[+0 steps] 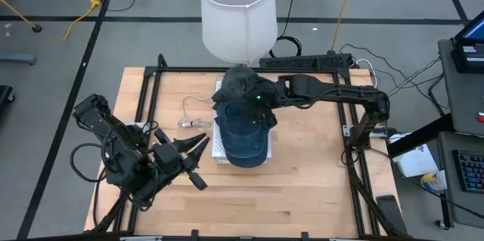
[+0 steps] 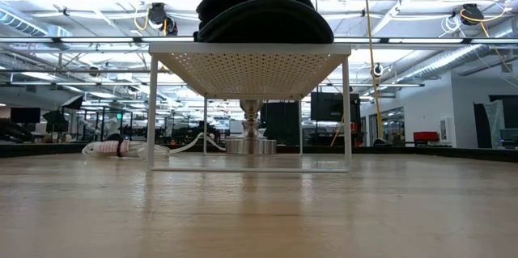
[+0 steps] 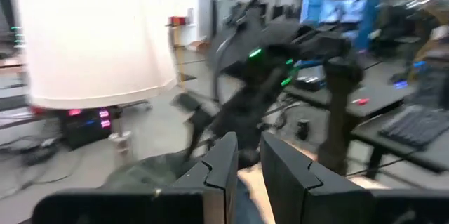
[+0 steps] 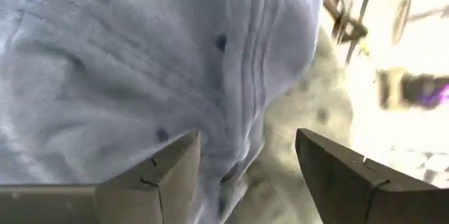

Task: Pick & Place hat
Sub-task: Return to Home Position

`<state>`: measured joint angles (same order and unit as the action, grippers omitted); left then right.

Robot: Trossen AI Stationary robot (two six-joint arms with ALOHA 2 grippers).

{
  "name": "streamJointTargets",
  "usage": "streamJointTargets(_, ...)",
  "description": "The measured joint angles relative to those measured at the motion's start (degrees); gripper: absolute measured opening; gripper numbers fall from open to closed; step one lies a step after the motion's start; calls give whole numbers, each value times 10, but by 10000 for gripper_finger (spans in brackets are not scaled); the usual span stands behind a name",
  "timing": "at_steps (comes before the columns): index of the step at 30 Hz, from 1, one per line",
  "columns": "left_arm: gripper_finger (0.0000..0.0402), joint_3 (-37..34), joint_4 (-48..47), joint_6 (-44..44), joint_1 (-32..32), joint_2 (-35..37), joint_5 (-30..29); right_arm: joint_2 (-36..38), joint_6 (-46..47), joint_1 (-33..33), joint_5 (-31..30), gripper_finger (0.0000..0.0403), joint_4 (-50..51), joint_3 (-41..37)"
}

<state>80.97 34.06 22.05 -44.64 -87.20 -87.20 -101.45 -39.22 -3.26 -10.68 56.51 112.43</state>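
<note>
Blue caps (image 1: pixel 246 137) are recorded stacked on the white shelf (image 2: pixel 251 48) at the centre of the high view, brims toward the lower edge; in the low view two dark crowns are seen piled on the perforated top, the upper one set slightly left of the lower. A darker grey cap (image 1: pixel 236 84) is noted at the upper end of the stack, touching it; whether it rests on the shelf or on the blue caps cannot be told. The right gripper (image 4: pixel 247 138) is held directly over the caps, reached in from the right side of the high view; its jaws are about half open and nothing is pinched between them; the crown of a blue cap, with its seams and eyelets, fills most of the right wrist view. The left gripper (image 3: pixel 249 143) is parked at the lower left of the high view, well apart from the shelf and pointed toward it; its jaws are all but pressed together, only a sliver of gap shown, nothing gripped. The shelf is stood on the wooden table (image 1: pixel 318 188); a small coiled cable (image 1: pixel 193 122) is lying just left of it. A white lampshade (image 1: pixel 237 10) is seen at upper centre, beyond the table's far edge.
</note>
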Motion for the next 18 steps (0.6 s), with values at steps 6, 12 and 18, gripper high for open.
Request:
streamJointTargets(6, 67, -10, -14, 80, -10, 29, -5, 45, 191, 10, 43, 225, 14, -10)
streamJointTargets(12, 67, -51, -136, 67, -29, 120, 124, 156, 317, 55, 95, 226, -44, -116)
streamJointTargets(18, 67, -104, -340, -122, 2, 239, 354, 301, 367, 121, 77, 224, -192, -294)
